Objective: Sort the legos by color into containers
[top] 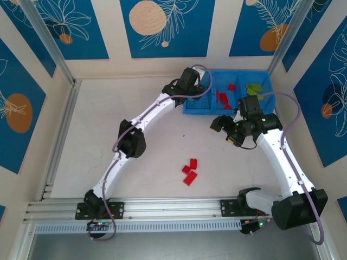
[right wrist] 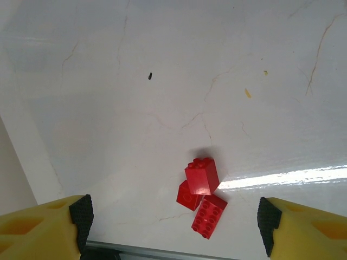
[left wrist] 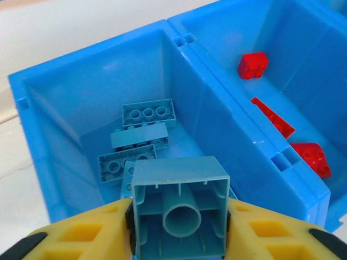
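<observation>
Left pincer is apparently clamping 1 blue brick above the tray's left bin of blues; right pincer is gaping empty.

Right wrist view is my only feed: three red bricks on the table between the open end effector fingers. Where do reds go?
Observer: The blue tray sits at the far side of the table, toward the right. Its middle compartment holds red bricks.
Operator: Anything busy over there?
Observer: The left end effector is above the tray's left compartment, gripping a light blue brick.
Operator: And the last compartment?
Observer: Green bricks lie in the right one.
</observation>
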Controlling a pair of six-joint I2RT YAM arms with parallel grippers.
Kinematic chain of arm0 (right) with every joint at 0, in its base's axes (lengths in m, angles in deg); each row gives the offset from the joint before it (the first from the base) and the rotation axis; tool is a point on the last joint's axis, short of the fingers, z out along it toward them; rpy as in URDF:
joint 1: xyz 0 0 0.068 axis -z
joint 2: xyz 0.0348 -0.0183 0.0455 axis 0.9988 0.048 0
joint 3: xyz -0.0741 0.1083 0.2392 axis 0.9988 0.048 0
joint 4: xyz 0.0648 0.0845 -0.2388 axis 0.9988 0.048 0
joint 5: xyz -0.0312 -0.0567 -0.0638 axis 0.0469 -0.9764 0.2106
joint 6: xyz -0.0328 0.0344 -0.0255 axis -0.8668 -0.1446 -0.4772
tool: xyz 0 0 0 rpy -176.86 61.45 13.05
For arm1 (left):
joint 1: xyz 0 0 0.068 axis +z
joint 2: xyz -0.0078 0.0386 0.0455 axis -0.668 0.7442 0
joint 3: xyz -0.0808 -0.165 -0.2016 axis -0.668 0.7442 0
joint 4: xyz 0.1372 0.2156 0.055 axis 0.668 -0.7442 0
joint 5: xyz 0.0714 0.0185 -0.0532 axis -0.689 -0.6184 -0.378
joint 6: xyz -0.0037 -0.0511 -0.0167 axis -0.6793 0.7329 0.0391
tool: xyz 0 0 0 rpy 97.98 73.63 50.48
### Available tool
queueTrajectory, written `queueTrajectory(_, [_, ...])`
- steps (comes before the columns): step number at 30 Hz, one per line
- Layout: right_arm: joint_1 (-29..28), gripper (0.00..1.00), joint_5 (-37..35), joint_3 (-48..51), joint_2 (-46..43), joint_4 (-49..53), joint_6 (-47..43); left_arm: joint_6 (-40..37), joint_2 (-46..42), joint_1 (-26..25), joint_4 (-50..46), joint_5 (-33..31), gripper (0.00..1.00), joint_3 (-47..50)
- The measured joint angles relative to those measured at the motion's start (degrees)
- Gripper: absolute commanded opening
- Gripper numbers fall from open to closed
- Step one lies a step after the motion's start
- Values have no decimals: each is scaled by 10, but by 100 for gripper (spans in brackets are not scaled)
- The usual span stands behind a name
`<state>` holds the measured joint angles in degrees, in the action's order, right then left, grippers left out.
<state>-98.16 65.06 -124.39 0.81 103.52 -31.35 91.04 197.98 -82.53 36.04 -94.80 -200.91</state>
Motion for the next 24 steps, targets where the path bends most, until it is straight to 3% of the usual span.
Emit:
queueTrajectory(6, [0, 81, -4, 11, -19, 6, 0, -2, -14, 0, -6, 2, 52, -6])
queueTrajectory(9, [-9, 81, -9, 27, -20, 3, 0, -2, -66, 0, -3, 4, 52, 49])
queueTrajectory(14, [-80, 83, -37, 54, -9, -5, -1, -1, -244, 0, 42, 15, 54, 261])
queueTrajectory(19, [-185, 86, -68, 55, 61, -11, -2, -11, -458, 0, 116, 29, 56, 492])
queueTrajectory(24, [-254, 86, -85, 55, 148, -28, -7, -62, -641, 0, 147, 58, 71, 691])
